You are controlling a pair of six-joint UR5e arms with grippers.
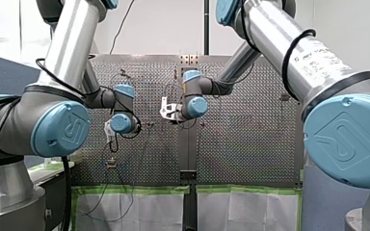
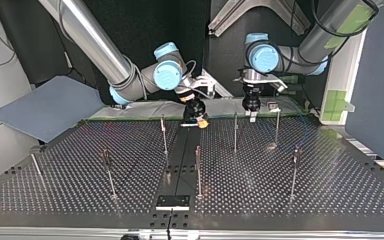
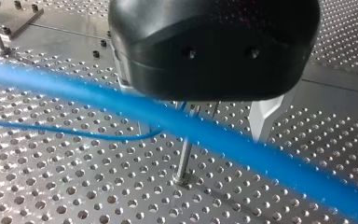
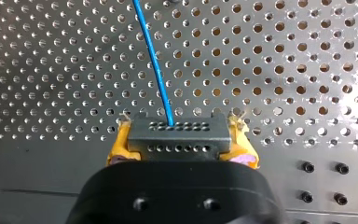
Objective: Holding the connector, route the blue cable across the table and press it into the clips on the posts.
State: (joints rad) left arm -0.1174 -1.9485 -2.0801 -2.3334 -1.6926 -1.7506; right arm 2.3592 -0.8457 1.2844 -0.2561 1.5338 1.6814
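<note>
The perforated table carries thin upright posts spread across it. Both arms reach to its edge on their own side, the far edge in the top view.

My right gripper hangs near the middle of that edge. Its yellow pads are clamped on the two ends of the grey connector, which fills the gap between them.

My left gripper hangs beside it, nearer the top view's far right corner. Its metal fingers stand apart, grip nothing, and have one post ahead between them.

The blue cable leaves the connector's face and runs ahead over the table. In the left wrist view it crosses in front of the left gripper's fingers. I cannot tell whether it touches a finger. A farther stretch lies on the table beyond.
</note>
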